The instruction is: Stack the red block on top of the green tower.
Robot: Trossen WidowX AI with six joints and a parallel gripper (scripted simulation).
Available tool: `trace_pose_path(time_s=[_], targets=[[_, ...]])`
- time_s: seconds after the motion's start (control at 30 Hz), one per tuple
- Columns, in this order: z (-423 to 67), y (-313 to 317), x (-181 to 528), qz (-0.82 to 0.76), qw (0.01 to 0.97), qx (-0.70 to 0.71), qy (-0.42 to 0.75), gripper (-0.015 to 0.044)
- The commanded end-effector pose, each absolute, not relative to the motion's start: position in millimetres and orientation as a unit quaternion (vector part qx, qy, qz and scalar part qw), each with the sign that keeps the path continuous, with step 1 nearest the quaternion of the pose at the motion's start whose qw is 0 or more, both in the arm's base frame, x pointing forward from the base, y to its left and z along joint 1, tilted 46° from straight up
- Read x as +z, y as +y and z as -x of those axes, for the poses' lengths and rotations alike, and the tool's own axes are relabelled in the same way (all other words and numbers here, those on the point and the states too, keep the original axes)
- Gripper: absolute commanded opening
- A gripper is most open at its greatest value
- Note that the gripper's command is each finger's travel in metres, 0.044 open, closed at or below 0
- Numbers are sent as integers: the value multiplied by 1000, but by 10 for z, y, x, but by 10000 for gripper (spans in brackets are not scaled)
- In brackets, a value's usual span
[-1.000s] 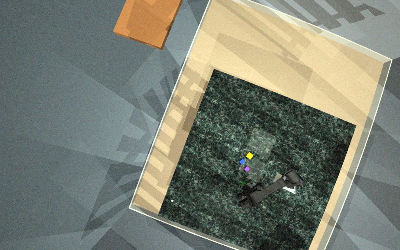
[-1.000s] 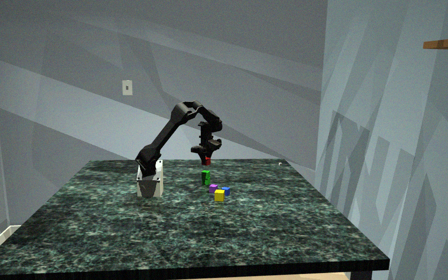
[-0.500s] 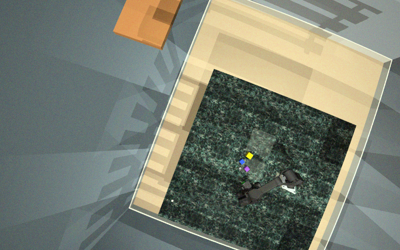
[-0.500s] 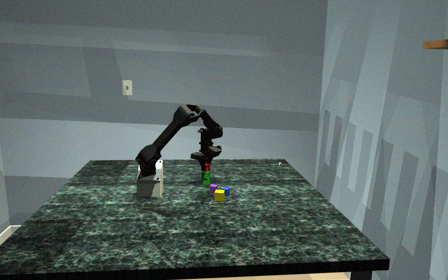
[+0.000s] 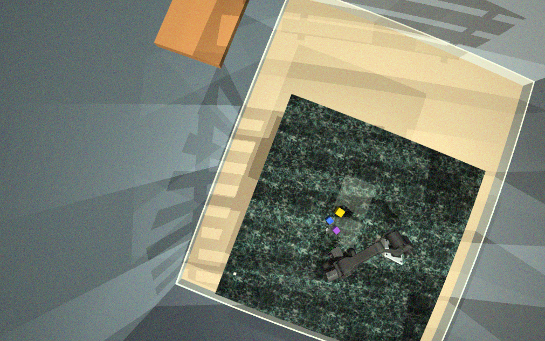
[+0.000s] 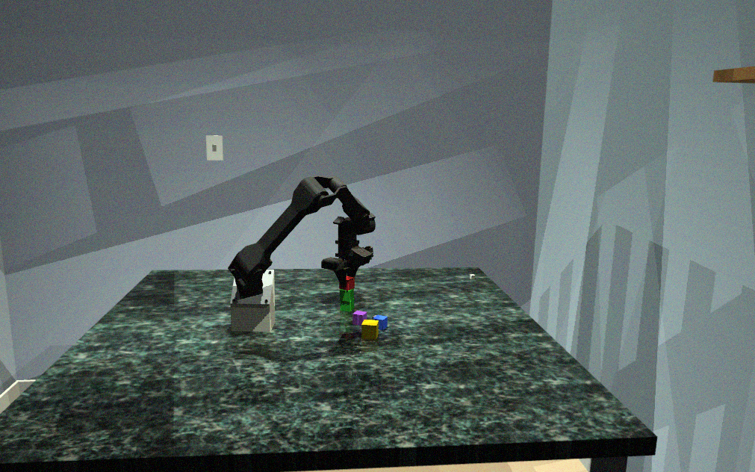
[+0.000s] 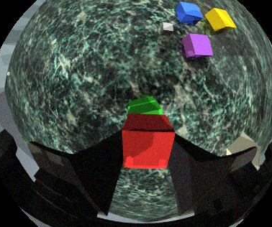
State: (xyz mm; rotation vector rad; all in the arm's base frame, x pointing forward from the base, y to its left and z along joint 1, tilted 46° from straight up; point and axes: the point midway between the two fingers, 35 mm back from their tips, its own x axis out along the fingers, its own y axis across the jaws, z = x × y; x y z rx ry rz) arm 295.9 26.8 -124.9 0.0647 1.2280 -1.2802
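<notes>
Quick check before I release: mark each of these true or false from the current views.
1. The gripper is shut on the red block. True.
2. The red block sits directly above the green tower. True.
3. The green tower has toppled. False: it stands upright on the table.
4. The yellow block is stacked on the blue block. False: both lie on the table, side by side.
5. The purple block lies beside the tower, apart from it. True.
6. The fingers have let go. False: they grip the red block.
</notes>
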Motion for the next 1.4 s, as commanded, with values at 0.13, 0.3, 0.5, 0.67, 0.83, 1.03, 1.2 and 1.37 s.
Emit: trace_pose_path(time_s=[0.13,0.3,0.5,0.67,0.83,1.03,1.2,1.37], targets=[[-2942,249,-1259,-25,631,-559,538,0],[-2941,245,-1263,-25,631,-559,538,0],[-2939,240,-1268,-25,631,-559,538,0],[-2939,240,-1268,-25,631,-559,538,0],[-2956,278,-1229,-25,631,-559,538,0],[-2948,256,-1252,-26,631,-559,537,131],[-2948,256,-1252,-26,631,-559,537,263],[-2948,256,-1252,-26,631,-559,537,394]])
